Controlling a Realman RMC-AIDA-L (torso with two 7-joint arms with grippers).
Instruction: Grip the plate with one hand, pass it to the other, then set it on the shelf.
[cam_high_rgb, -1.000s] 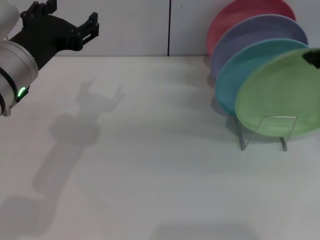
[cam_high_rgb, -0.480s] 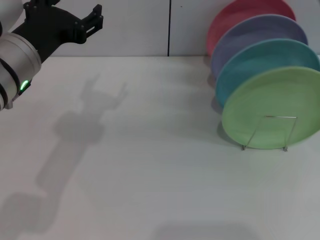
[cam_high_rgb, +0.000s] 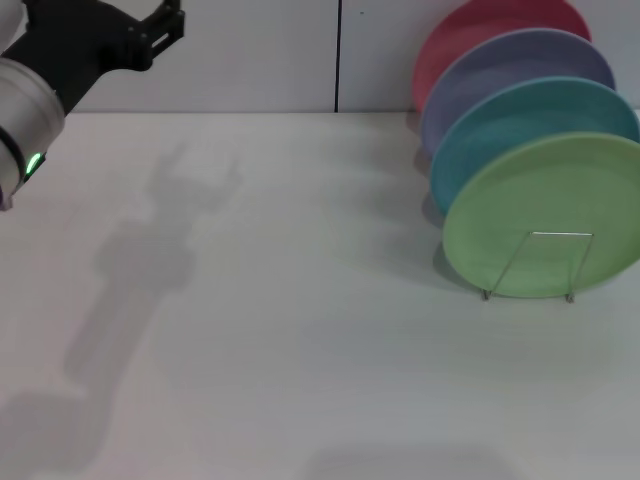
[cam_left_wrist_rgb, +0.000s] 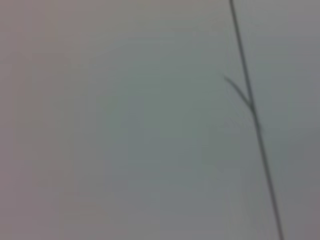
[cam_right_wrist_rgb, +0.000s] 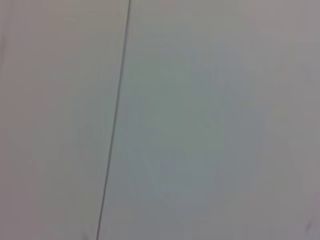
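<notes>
A lab-like test setup is suggested: bare white surface (cam_high_rgb: 300, 330), plain panelled wall (cam_high_rgb: 270, 50), plates lined in a wire rack (cam_high_rgb: 545, 262).

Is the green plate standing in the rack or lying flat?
Standing. The green plate sits on edge at the front of the rack, its wire loop across its face, blue plate behind it.

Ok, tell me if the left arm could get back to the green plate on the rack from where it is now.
Probably yes. The left gripper is raised at the far left, and bare table lies between it and the green plate, which stands frontmost in the wire rack, unblocked.
</notes>
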